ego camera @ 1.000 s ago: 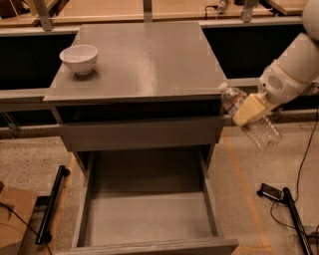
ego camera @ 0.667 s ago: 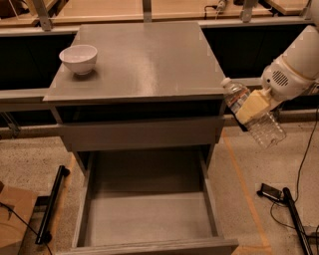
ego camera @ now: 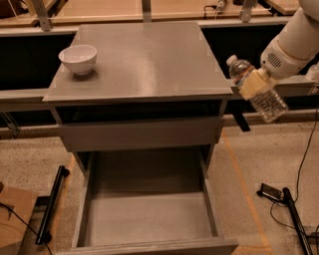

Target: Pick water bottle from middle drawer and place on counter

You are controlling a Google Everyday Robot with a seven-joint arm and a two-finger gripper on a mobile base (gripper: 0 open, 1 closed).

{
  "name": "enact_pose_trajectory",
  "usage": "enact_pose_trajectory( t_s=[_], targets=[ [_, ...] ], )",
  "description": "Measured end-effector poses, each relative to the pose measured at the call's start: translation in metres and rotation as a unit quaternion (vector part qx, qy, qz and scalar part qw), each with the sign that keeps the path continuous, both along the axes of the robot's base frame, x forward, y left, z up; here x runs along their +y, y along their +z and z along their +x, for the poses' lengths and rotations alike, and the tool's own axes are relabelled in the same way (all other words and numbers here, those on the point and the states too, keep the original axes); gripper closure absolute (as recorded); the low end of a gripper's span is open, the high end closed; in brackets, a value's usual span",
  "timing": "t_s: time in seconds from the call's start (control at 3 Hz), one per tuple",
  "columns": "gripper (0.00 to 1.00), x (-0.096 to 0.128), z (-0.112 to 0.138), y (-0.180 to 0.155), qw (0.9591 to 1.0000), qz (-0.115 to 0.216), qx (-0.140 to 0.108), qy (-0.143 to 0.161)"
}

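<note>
My gripper [ego camera: 255, 83] is shut on the water bottle [ego camera: 266, 102], a clear crinkly bottle with a white cap. It holds the bottle tilted in the air, cap up and to the left, just off the right edge of the counter [ego camera: 144, 57] and about level with its top. The white arm comes in from the upper right. The middle drawer [ego camera: 147, 219] is pulled far out below the counter, with a bare grey floor and low side walls.
A white bowl [ego camera: 78, 59] sits at the counter's left side. A tan wooden surface [ego camera: 124, 9] runs behind. A black bar [ego camera: 50, 206] lies on the floor at left; a black tool and cables [ego camera: 284, 199] lie at right. A cardboard box [ego camera: 12, 219] is at lower left.
The gripper has lifted the bottle upward. The drawer and bowl have not moved.
</note>
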State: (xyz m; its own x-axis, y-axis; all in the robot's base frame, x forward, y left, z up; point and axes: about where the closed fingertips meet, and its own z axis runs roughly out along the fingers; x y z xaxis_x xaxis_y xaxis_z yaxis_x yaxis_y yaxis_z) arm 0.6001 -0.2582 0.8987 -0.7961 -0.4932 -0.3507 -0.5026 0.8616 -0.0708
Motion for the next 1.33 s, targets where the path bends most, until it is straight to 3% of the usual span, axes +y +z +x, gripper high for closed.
enact_pose_trajectory(
  t_s=[0.33, 0.67, 1.0, 1.33],
  targets=[
    [1.0, 0.014, 0.057, 0.049, 0.9949, -0.054, -0.082, 0.024],
    [1.0, 0.066, 0.103, 0.076, 0.9813, -0.1, -0.148, 0.073],
    [0.82, 0.118, 0.131, 0.072, 0.9704, -0.103, -0.178, 0.126],
    [0.58, 0.161, 0.15, 0.056, 0.9643, -0.082, -0.185, 0.171]
  ],
)
